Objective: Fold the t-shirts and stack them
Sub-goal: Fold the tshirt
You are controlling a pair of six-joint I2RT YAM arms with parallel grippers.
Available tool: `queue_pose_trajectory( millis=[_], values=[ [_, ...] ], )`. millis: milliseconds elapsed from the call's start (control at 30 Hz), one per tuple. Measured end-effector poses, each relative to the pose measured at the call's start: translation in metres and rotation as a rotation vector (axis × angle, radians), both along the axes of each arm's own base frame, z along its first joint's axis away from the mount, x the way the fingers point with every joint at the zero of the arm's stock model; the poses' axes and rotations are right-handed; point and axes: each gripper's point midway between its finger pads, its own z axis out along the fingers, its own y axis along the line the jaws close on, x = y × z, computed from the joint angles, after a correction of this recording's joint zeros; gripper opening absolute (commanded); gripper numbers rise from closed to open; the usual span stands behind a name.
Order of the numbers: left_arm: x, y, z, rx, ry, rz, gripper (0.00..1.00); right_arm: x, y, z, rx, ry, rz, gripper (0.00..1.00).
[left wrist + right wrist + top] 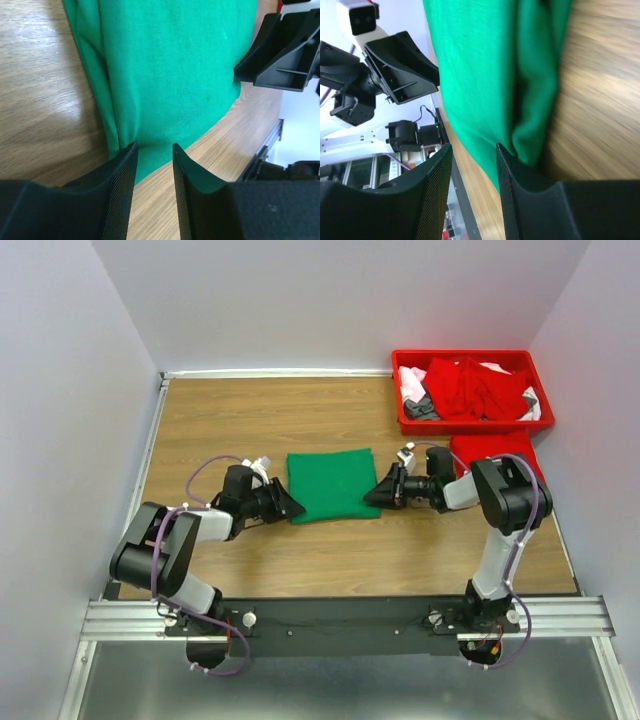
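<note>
A bright green t-shirt [332, 485] lies folded into a rectangle on the wooden table, mid-way between the two arms. My left gripper [296, 507] rests low at its near left corner, jaws part shut. In the left wrist view the green t-shirt [170, 75] has its corner just at the tips of my left gripper [154, 148], and green cloth and wood show between the fingers. My right gripper [371, 496] is at the shirt's right edge, open. In the right wrist view the bunched green edge [535, 100] touches one finger of my right gripper [473, 148].
A red plastic bin [455, 427] at the back right holds red t-shirts [478, 388] with white [410, 380] and grey [420, 408] garments. A folded red t-shirt [488, 448] lies in front of the bin, partly behind my right arm. Grey walls close in the table on three sides.
</note>
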Motion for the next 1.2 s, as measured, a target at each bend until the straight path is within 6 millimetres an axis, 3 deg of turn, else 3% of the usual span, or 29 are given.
queue_pose_trajectory(
  millis=[133, 300, 433, 567, 667, 767, 833, 1033, 1133, 1200],
  values=[
    [-0.002, 0.003, 0.001, -0.020, -0.005, 0.009, 0.43, 0.000, -0.017, 0.001, 0.011, -0.008, -0.035, 0.51],
    [-0.013, 0.008, 0.014, -0.020, -0.018, 0.020, 0.45, -0.003, -0.016, 0.024, 0.022, -0.046, -0.039, 0.54],
    [-0.011, 0.013, 0.043, -0.014, -0.091, 0.041, 0.46, -0.017, 0.017, 0.060, 0.053, -0.124, 0.043, 0.56],
    [0.002, 0.020, 0.077, 0.000, -0.187, 0.096, 0.46, -0.031, 0.072, 0.081, 0.089, -0.167, 0.152, 0.56],
    [0.010, 0.028, 0.087, 0.015, -0.217, 0.138, 0.46, -0.036, 0.094, 0.070, 0.096, -0.140, 0.182, 0.55],
    [0.012, 0.034, 0.079, 0.044, -0.196, 0.162, 0.46, -0.034, 0.105, 0.022, 0.044, -0.037, 0.157, 0.55],
    [0.013, 0.035, 0.074, 0.059, -0.178, 0.165, 0.46, -0.037, 0.105, 0.007, 0.043, 0.027, 0.157, 0.55],
    [0.046, 0.028, 0.073, 0.091, -0.149, 0.149, 0.45, -0.027, 0.103, 0.020, 0.034, -0.001, 0.118, 0.56],
    [0.072, 0.021, 0.081, 0.090, -0.164, 0.142, 0.39, -0.006, 0.096, 0.047, 0.039, -0.063, 0.074, 0.55],
    [0.090, 0.016, 0.084, 0.088, -0.179, 0.139, 0.38, 0.026, 0.083, 0.077, 0.053, -0.155, 0.002, 0.54]
  ],
)
